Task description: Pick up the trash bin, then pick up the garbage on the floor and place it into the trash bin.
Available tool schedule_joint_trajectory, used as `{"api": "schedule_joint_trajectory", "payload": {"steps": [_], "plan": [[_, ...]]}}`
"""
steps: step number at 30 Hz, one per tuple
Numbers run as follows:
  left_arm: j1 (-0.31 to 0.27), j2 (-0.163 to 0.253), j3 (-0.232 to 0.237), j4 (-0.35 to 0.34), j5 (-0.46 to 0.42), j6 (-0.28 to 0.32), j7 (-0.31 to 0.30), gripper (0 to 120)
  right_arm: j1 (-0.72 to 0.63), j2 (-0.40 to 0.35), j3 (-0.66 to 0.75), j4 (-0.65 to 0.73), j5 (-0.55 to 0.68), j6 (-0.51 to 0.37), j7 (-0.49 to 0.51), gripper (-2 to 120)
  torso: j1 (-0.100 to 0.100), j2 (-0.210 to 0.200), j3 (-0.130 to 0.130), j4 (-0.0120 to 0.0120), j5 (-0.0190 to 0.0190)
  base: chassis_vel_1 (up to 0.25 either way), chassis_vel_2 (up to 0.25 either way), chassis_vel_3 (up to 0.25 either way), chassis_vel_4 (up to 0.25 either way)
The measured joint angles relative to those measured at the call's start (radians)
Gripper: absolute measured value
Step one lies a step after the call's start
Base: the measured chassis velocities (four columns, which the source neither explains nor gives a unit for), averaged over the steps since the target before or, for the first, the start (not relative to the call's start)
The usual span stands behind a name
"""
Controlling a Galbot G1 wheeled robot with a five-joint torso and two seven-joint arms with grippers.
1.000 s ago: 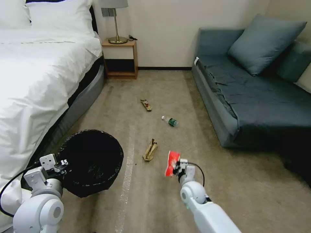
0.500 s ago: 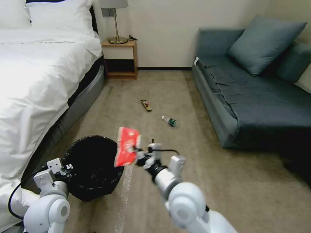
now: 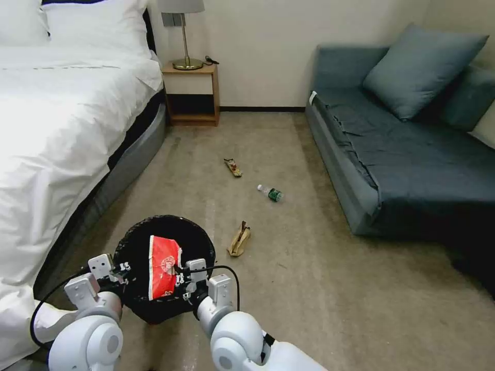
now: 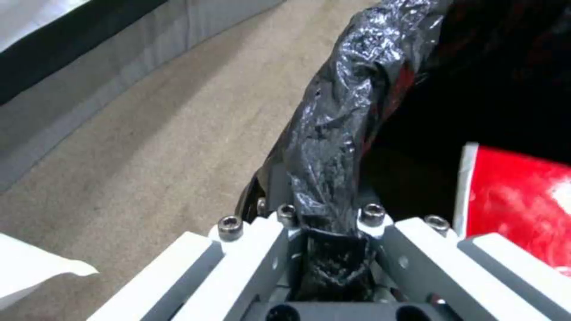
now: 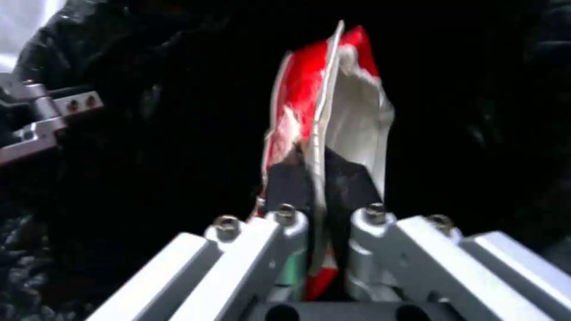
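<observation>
The black bag-lined trash bin hangs low at the front left, its rim pinched by my left gripper, which is shut on it. My right gripper holds a red-and-white snack packet over the bin's mouth, starting to open at its lower edge. The packet also appears inside the bin's opening in the left wrist view. On the floor lie more garbage pieces: a crumpled tan wrapper, a small clear bottle and a brown-yellow wrapper.
A white bed runs along the left. A blue-grey sofa with cushions lines the right. A wooden nightstand with a lamp stands at the far wall. Open carpet lies between bed and sofa.
My right arm swung left with the red packet, from the open carpet to above the bin's mouth. The left arm brought the bin rightward and nearer.
</observation>
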State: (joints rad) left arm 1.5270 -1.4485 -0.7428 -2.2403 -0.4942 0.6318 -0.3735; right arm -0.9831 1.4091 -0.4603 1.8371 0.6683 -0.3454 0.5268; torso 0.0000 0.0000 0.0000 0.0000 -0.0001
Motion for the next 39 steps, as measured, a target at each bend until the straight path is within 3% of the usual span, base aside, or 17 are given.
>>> {"api": "schedule_joint_trajectory", "payload": {"steps": [11,18,20,21,24,26,31,39], "plan": [[-0.006,0.003,-0.012,0.012,0.004,0.001,0.001,3,-0.026,-0.033,0.052,0.065,-0.057,0.026,-0.028,51,0.0,0.0,0.0,0.0001,0.0001,0.0,0.0,0.0,0.0],[-0.014,0.021,-0.042,0.021,0.009,0.0,0.002,3,-0.141,-0.117,0.281,0.248,-0.213,0.158,-0.158,79,0.0,0.0,0.0,-0.0001,0.0004,0.0,0.0,0.0,0.0],[-0.015,0.022,-0.043,0.021,0.009,0.0,0.002,3,-0.153,-0.124,0.302,0.263,-0.226,0.164,-0.163,81,0.0,0.0,0.0,0.0,0.0004,0.0,0.0,0.0,0.0],[-0.018,0.025,-0.047,0.024,0.008,0.0,0.002,3,-0.194,-0.152,0.362,0.308,-0.28,0.177,-0.173,89,0.0,0.0,0.0,-0.0001,0.0003,0.0,0.0,0.0,0.0],[-0.019,0.025,-0.049,0.024,0.008,0.0,0.002,3,-0.206,-0.159,0.378,0.318,-0.297,0.181,-0.177,90,0.0,0.0,0.0,0.0,0.0004,0.0,0.0,0.0,0.0],[-0.021,0.026,-0.051,0.026,0.008,0.0,0.002,3,-0.231,-0.171,0.407,0.333,-0.334,0.193,-0.188,99,0.0,0.0,0.0,-0.0003,0.0003,0.0,0.0,0.0,0.0],[-0.026,0.027,-0.056,0.033,0.007,-0.003,0.002,3,-0.335,-0.21,0.489,0.364,-0.452,0.258,-0.233,100,0.0,0.0,0.0,-0.0003,0.0003,0.0,0.0,0.0,0.0],[-0.03,0.028,-0.062,0.039,0.006,-0.006,0.003,3,-0.357,-0.177,0.467,0.339,-0.496,0.281,-0.242,100,0.0,0.0,0.0,0.0,0.0001,-0.015,0.017,0.015,-0.025]]}}
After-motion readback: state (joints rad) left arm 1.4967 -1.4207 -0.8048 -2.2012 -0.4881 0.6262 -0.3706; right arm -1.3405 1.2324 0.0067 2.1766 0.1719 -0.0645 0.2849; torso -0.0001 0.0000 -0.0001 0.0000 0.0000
